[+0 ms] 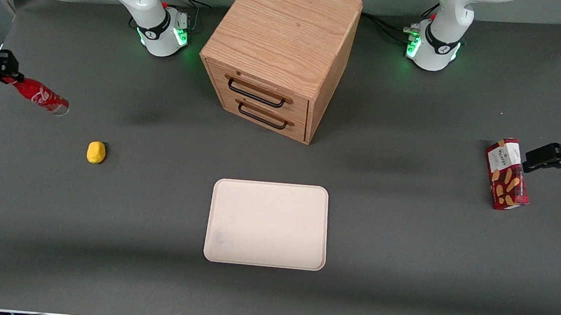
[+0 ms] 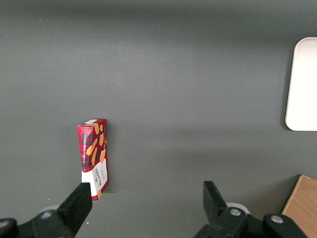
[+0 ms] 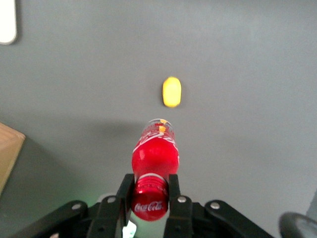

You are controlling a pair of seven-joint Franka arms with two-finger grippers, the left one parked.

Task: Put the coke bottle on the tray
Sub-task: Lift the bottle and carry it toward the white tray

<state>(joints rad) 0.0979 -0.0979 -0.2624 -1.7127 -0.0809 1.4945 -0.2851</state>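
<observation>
Coke bottle [image 1: 41, 96] held aloft at the working arm's end of the table, tilted, cap end in the gripper [image 1: 7, 77] and base slanting down toward the tray's end of the table. Pinched at the neck just below the red cap, seen in the right wrist view as coke bottle [image 3: 154, 166] with one black finger either side, gripper [image 3: 150, 191] closed snugly on it. Hanging clear of the grey table [image 1: 402, 267], well apart from the tray.

Small yellow lump [image 1: 95, 152] on the table, nearer the front camera than the bottle, also visible past the bottle's base from the wrist [image 3: 172, 91]. Cream-white tray [image 1: 267, 224] lying flat and bare near the middle of the table, nearer the front camera than the wooden drawer cabinet [image 1: 281, 52]. Cabinet standing between the two arm bases, both drawers closed, black handles [image 1: 257, 93] facing the tray. Red snack box [image 1: 507, 174] lying toward the parked arm's end of the table, well apart from the tray
</observation>
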